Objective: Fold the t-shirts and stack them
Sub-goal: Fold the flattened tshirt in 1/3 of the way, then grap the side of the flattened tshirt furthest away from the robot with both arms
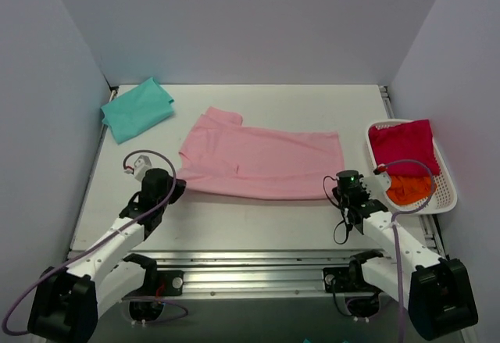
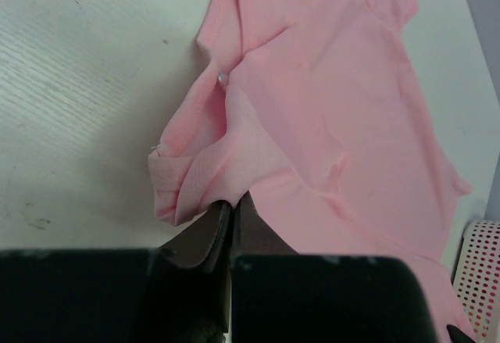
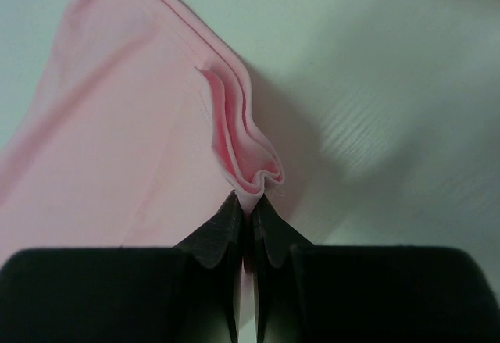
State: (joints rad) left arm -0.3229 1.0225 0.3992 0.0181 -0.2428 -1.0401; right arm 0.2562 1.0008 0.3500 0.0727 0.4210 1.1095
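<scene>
Left gripper (image 2: 233, 205) is clamping the near-left corner of the pink t-shirt (image 1: 266, 162). Right gripper (image 3: 248, 202) is pinching its bunched near-right corner.

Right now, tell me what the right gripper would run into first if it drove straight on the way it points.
The right gripper, shut on the pink t-shirt at its corner, would push straight into that bunched fold first; beyond it, likely the shirt's edge and table, though depth is unclear.
</scene>
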